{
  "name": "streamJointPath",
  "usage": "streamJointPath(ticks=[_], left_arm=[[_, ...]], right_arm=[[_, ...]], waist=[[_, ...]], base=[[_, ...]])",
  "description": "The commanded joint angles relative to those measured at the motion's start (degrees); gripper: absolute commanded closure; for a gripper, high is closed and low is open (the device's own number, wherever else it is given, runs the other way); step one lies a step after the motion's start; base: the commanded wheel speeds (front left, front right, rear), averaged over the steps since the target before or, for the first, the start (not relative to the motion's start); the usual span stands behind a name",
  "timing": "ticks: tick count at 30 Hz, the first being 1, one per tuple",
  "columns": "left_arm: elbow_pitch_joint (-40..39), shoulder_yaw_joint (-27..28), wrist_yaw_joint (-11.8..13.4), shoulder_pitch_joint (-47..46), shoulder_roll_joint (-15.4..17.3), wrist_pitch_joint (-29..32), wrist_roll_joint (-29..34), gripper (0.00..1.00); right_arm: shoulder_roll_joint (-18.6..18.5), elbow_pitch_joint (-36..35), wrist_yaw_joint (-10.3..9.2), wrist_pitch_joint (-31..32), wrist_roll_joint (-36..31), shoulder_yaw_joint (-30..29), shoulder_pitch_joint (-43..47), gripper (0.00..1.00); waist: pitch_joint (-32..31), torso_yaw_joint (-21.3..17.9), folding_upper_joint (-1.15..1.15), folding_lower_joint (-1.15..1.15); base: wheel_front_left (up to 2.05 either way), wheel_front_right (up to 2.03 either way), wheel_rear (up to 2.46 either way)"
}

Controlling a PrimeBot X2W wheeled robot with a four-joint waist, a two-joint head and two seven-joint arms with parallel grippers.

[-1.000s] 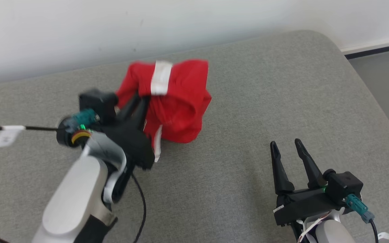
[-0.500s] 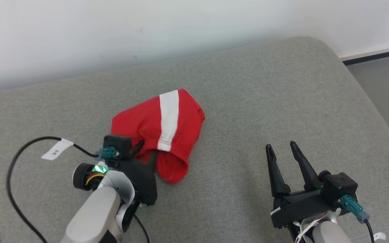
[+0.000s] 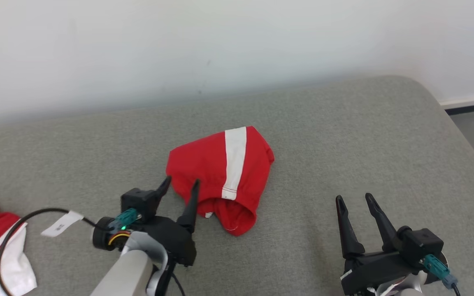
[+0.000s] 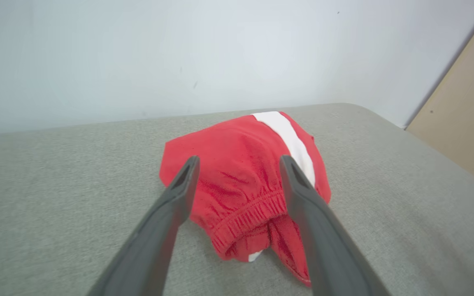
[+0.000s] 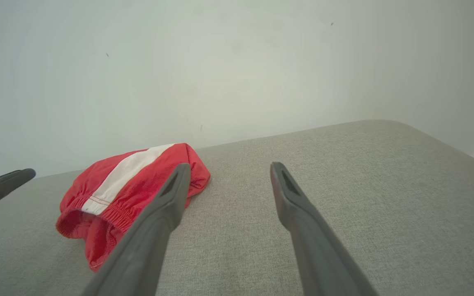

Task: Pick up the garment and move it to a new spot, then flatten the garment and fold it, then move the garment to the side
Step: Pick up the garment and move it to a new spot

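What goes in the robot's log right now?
red garment: crumpled on grey cushion | left gripper: open at its edge | right gripper: open, apart | next: flatten

No word, brand, number or sign can be read anywhere in the scene. The one label is a white paper tag [image 3: 62, 224] at the near left, fixed to the black cable [image 3: 35, 212] that runs to the wrist behind the left gripper [image 3: 182, 180]. It carries a small dark mark, too small and blurred to make out.
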Motion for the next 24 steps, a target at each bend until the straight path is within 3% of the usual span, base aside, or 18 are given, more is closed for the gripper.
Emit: streamJointPath(ticks=[1, 4, 14, 19, 24], left_arm=[[-2.13, 0.77, 0.98, 1.88, 1.44, -1.26, 0.83, 0.00], [-5.03, 1.98, 2.37, 3.36, 2.82, -2.13, 1.25, 0.00], [-25.65, 10.71, 11.46, 14.88, 9.80, -3.14, 8.16, 0.00], [-33.93, 15.47, 14.49, 21.14, 10.16, -3.16, 9.97, 0.00], [-37.85, 17.89, 15.90, 26.55, 9.60, -3.16, 10.49, 0.00]], right_arm=[[-0.10, -0.43, 0.21, 0.18, -0.52, -0.50, 1.15, 0.00], [-0.09, -0.94, 0.22, 0.39, -0.72, -0.77, 1.66, 0.00], [-0.10, -2.27, 0.22, 0.89, -1.57, -1.87, 3.49, 0.00], [-0.11, -2.82, 0.22, 1.00, -1.80, -2.26, 4.30, 0.00], [-0.11, -3.68, 0.22, 1.21, -3.86, -3.17, 4.81, 0.00]], waist=[[-1.84, 2.23, 0.00, 0.00], [-2.26, 2.98, 0.00, 0.00], [-3.11, 5.19, 0.00, 0.00], [-3.36, 5.31, 0.00, 0.00], [-3.34, 5.18, 0.00, 0.00]], base=[[0.00, 0.00, 0.00], [0.00, 0.00, 0.00], [0.00, 0.00, 0.00], [0.00, 0.00, 0.00], [0.00, 0.00, 0.00]])
